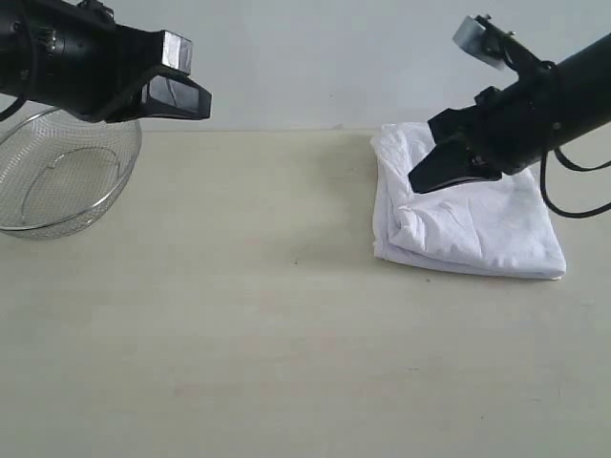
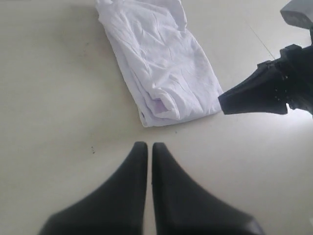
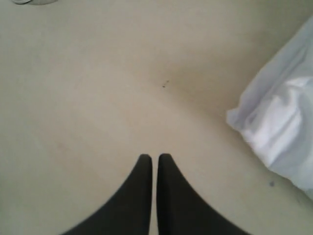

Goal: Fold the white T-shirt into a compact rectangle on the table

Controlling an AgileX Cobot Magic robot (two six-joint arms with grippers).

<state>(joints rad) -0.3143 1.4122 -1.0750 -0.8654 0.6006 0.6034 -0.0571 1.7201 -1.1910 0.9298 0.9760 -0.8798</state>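
Observation:
The white T-shirt [image 1: 468, 215] lies folded into a wrinkly rectangle on the pale table [image 1: 239, 334], at the right of the exterior view; only plain white cloth shows. It also appears in the left wrist view [image 2: 161, 63] and at the edge of the right wrist view [image 3: 283, 132]. My right gripper [image 1: 415, 183] is held high in front of the shirt, shut and holding nothing [image 3: 154, 157]. My left gripper [image 1: 202, 98] is raised at the far left, away from the shirt, shut and empty [image 2: 147, 145].
A wire-mesh metal bowl [image 1: 62, 176] sits at the table's far left, under the left arm. A small dark speck [image 1: 295, 260] marks the tabletop. Bare table spreads between the bowl and the shirt and toward the front edge.

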